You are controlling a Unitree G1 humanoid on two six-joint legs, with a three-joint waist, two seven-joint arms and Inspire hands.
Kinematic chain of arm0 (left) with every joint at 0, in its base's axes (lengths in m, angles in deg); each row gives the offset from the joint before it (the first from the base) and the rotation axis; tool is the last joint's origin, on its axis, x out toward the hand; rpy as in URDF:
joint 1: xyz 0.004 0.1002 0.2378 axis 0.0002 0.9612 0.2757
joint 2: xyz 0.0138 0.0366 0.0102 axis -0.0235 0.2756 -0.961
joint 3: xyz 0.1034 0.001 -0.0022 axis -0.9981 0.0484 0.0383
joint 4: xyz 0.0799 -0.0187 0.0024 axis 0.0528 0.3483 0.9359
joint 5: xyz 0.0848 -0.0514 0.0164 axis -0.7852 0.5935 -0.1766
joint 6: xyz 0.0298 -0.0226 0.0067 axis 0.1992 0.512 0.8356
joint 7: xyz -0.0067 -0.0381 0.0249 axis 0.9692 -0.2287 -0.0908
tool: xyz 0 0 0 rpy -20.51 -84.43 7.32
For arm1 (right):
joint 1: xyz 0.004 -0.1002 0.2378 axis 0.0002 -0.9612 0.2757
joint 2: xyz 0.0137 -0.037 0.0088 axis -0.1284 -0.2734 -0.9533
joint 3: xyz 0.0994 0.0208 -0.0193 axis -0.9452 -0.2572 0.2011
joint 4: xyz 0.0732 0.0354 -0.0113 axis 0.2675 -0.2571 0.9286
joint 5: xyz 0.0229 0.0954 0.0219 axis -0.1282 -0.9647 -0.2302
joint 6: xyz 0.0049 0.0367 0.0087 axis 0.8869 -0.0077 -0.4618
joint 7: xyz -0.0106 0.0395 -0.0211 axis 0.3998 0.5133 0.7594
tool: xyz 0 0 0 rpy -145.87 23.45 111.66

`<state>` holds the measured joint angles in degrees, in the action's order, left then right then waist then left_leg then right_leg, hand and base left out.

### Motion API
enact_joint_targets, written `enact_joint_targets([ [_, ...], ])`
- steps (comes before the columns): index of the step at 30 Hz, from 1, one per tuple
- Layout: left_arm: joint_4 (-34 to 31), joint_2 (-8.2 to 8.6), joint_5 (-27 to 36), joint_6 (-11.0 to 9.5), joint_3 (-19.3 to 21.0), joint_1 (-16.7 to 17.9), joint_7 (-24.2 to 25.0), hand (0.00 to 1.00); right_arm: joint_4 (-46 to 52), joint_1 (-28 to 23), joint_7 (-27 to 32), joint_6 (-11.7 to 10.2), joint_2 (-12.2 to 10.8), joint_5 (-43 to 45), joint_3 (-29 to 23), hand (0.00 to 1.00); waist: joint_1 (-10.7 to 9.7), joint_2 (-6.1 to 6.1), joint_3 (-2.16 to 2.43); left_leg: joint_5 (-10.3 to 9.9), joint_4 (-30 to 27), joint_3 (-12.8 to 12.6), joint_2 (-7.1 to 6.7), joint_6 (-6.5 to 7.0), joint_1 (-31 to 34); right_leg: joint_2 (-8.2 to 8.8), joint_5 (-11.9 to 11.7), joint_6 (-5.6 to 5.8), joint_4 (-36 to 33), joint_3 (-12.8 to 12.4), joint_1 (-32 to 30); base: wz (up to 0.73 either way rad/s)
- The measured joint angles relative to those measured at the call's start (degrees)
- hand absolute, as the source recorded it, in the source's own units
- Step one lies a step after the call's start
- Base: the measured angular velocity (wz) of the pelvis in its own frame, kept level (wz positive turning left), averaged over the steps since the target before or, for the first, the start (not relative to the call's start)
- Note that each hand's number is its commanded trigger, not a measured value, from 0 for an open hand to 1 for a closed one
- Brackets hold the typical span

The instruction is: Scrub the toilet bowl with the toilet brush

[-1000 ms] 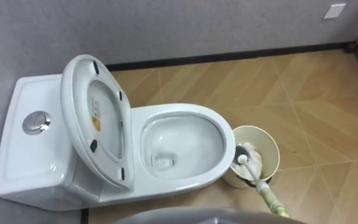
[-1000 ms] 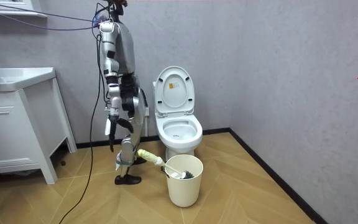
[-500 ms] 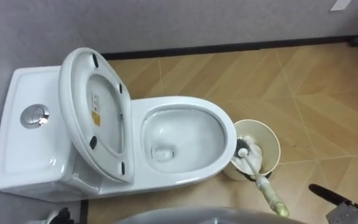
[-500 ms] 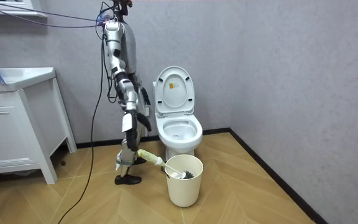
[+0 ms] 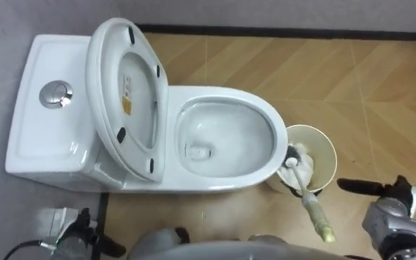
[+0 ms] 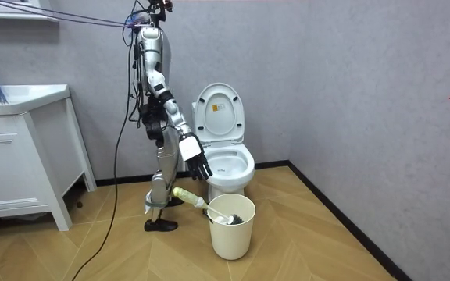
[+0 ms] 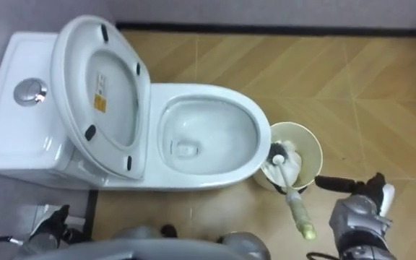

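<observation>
Right hand [image 5: 390,219] open, fingers straight, holding nothing. Toilet brush [image 5: 308,202] stands head-down in bin [image 5: 327,153], just beside toilet bowl [image 5: 222,95]. Handle slants out toward robot, grip end near right hand, on its left. Right hand nearer by far; left hand [image 5: 67,224] well apart, by tank.

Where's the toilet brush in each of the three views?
Left eye view: toilet brush lower right, head in the cream bin, handle slanting toward the bottom edge.
Right eye view: brush lower right of centre, same pose.
Room view: brush bottom centre, handle leaning toward the room view's left.
Shared landmark: the bin holding its head.
</observation>
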<state>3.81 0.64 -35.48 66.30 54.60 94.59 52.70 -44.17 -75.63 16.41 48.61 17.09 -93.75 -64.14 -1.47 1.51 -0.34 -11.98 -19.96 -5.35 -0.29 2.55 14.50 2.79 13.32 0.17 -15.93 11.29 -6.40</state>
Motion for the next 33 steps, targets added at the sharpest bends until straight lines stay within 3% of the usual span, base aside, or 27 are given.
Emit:
enact_joint_targets([
  [4,0.3,-1.04,5.1,-1.1,-3.5,-4.4,-0.2,0.00,-5.2,4.5,-0.5,0.0,1.8,-0.1,2.1,0.00,0.7,-0.23,-0.42,1.4,-2.4,0.8,-0.13,0.63,7.2,0.54,0.0,0.00,-3.5,0.5,-7.4,0.14],
  [10,-0.3,-1.34,6.5,-2.6,-7.6,-11.5,-1.0,0.00,-7.6,10.3,-1.2,-0.1,4.5,1.8,5.3,0.00,2.2,-0.62,-1.50,2.0,-6.8,0.7,0.34,1.65,17.9,1.40,0.2,-0.16,-10.5,0.2,-19.1,-0.04],
  [12,-1.4,-1.55,7.1,-2.6,-9.3,-12.9,-1.1,0.00,-8.2,11.3,-1.4,0.0,4.9,1.7,7.5,0.00,2.7,-0.64,-1.58,2.3,-7.3,0.8,0.02,1.90,20.2,1.92,0.3,-0.16,-12.3,0.1,-22.0,-0.03],
  [16,-5.0,-2.09,8.6,-3.7,-12.4,-13.1,-2.0,0.00,-10.7,11.8,-2.8,-0.1,5.5,0.6,9.8,0.00,3.5,-0.97,-1.83,3.8,-8.0,0.8,-0.68,2.33,25.0,3.03,0.4,-0.24,-15.0,0.2,-27.9,0.05],
  [21,-5.9,-3.57,11.8,-3.7,-14.6,-12.5,-2.1,0.00,-11.3,12.2,-3.7,0.1,5.7,-1.3,9.9,0.00,3.5,-1.41,-1.97,3.9,-11.2,1.0,-0.52,2.28,30.2,3.23,1.2,-0.73,-18.2,0.3,-33.2,0.03],
  [26,-6.0,-3.56,15.2,-3.7,-15.6,-13.0,-2.7,0.00,-10.9,12.5,-5.4,0.1,5.7,-2.5,10.5,0.00,3.6,-1.66,-2.03,3.8,-13.8,0.8,-0.80,2.29,34.3,4.16,2.5,-1.11,-22.4,0.1,-37.8,0.03],
  [29,-6.0,-3.32,16.6,-3.7,-17.1,-14.1,-3.3,0.00,-10.5,13.4,-5.6,0.1,5.8,-4.9,11.8,0.00,3.7,-2.46,-2.41,3.8,-14.7,0.8,-0.63,2.27,36.3,4.24,2.7,-1.36,-23.8,0.1,-39.9,0.00],
  [33,-6.1,-2.30,17.6,-3.9,-19.3,-15.9,-3.3,0.00,-10.4,15.0,-6.4,-0.3,5.8,-5.9,13.9,0.00,4.7,-3.41,-2.44,3.8,-15.6,0.6,-0.52,2.25,38.6,4.27,2.9,-1.53,-25.2,-0.2,-42.4,-0.01],
])
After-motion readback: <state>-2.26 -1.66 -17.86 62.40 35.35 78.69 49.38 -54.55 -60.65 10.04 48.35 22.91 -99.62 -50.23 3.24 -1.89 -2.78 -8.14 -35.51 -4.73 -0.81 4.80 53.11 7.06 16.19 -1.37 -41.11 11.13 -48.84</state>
